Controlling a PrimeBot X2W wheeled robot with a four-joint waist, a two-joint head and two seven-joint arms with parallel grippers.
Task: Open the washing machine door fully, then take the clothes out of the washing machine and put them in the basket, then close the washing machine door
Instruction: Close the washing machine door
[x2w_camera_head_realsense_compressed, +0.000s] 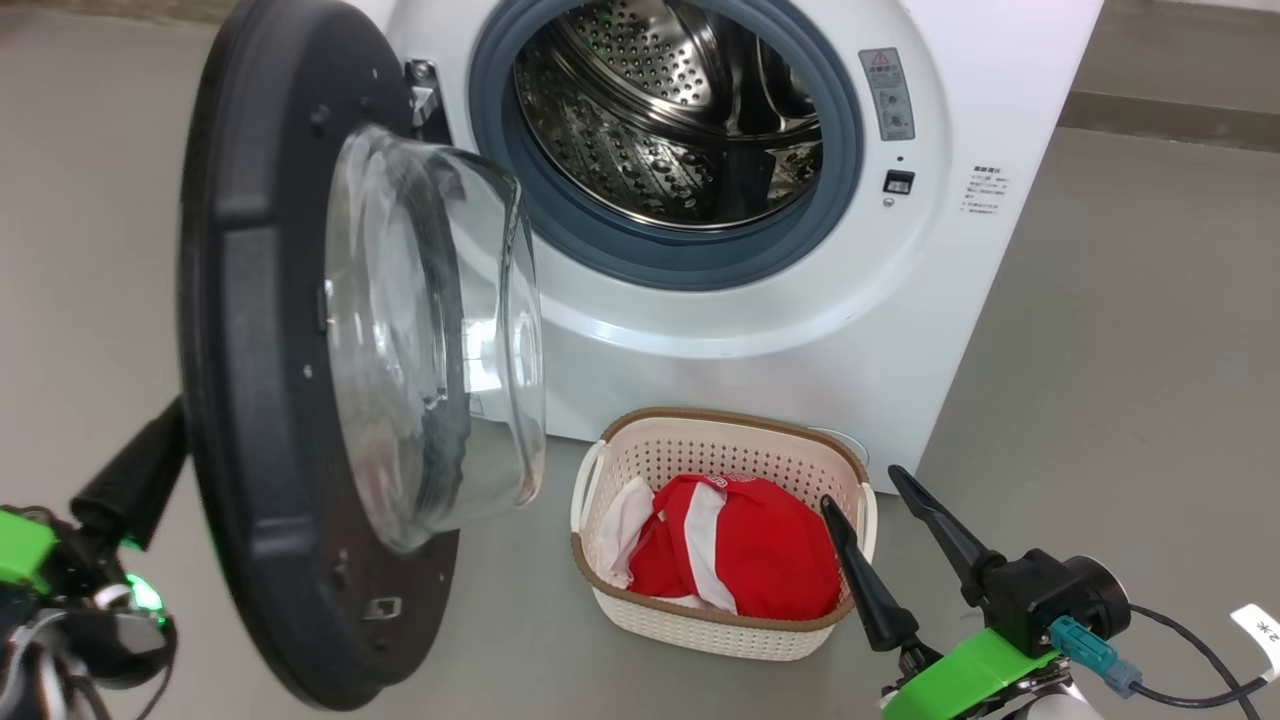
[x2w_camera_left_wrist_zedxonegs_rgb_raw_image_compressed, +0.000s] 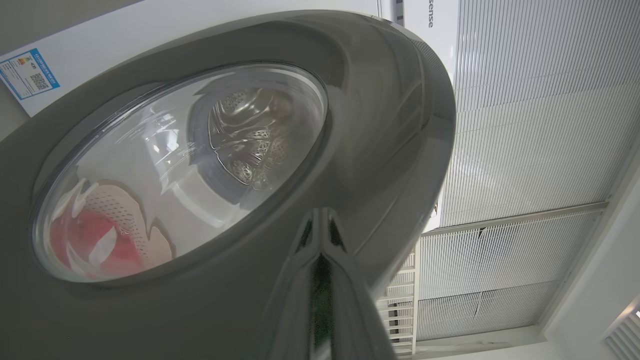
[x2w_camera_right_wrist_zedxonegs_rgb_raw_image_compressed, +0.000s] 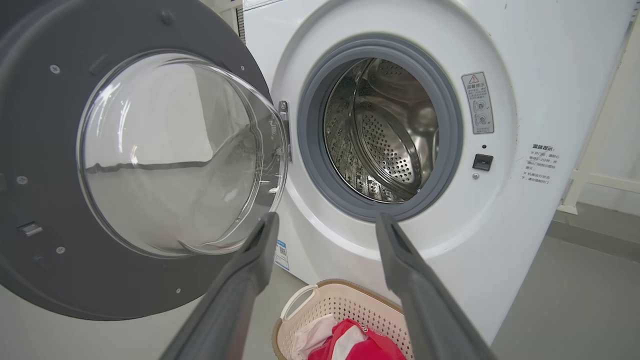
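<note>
**Item 1, washing machine door** (x2w_camera_head_realsense_compressed: 270, 400): standing swung out on the hinge at the left of the opening, upright, nearly edge-on in the head view. Its glass bowl is bulging rightward, toward the basket; its black outer face is turning away to the left.

**Item 2, washing machine** (x2w_camera_head_realsense_compressed: 900, 330): sitting on the grey floor, its opening facing the robot, the drum (x2w_camera_head_realsense_compressed: 670, 110) showing perforated steel inside the grey ring.

**Item 3, basket** (x2w_camera_head_realsense_compressed: 720, 418): sitting on the floor just before the machine, below the opening, long axis running left to right. It is holding the clothes (x2w_camera_head_realsense_compressed: 750, 550): a red garment with a white stripe, bunched over a white piece at its left.

**Item 4, left gripper** (x2w_camera_left_wrist_zedxonegs_rgb_raw_image_compressed: 320, 220): fingers clenched together on nothing, tips pressing at the door's glossy outer rim, behind the door in the head view.

**Item 5, right gripper** (x2w_camera_head_realsense_compressed: 860, 487): jaws spreading wide, released, hanging over the basket's right end just beside the clothes, fingers pointing toward the opening.
</note>
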